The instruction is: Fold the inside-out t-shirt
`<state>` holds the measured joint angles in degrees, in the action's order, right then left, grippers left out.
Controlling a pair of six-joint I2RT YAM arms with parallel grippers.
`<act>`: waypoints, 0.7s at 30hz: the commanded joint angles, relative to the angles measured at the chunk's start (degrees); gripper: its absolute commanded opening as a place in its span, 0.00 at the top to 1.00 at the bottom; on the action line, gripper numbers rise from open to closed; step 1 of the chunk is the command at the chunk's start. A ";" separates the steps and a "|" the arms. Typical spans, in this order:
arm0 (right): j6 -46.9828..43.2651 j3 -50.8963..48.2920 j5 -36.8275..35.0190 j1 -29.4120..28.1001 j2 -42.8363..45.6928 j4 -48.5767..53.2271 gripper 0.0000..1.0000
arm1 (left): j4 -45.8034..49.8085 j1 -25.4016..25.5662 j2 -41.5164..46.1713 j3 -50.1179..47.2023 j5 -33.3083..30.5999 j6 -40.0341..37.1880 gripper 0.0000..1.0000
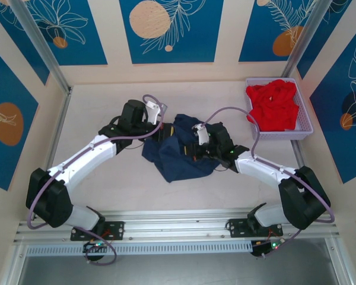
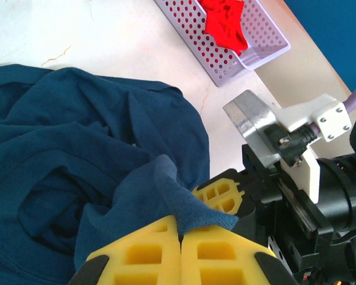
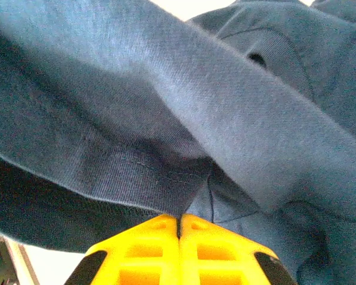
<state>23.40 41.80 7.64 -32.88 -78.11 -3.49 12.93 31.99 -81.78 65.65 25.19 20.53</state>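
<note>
The inside-out t-shirt lies crumpled in a dark navy heap at the middle of the table. My left gripper sits at the heap's left edge, and in the left wrist view my left gripper has its yellow fingers pressed together on a hemmed corner of the t-shirt. My right gripper is at the heap's right side. From the right wrist camera, the right gripper is shut on a fold of the t-shirt, which drapes over it.
A lavender perforated basket stands at the back right with a bright red garment in it; the basket also appears in the left wrist view. Bare pale tabletop lies left and behind the heap.
</note>
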 commanded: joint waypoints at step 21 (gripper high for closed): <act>0.04 0.52 -1.05 -2.31 -5.52 -5.93 0.79 | 1.11 -0.59 2.30 -0.87 0.18 0.00 1.00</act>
<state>24.01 40.40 9.47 -34.92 -83.09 -10.20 12.97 31.99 -81.38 65.43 25.19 20.69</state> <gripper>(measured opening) 0.221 0.046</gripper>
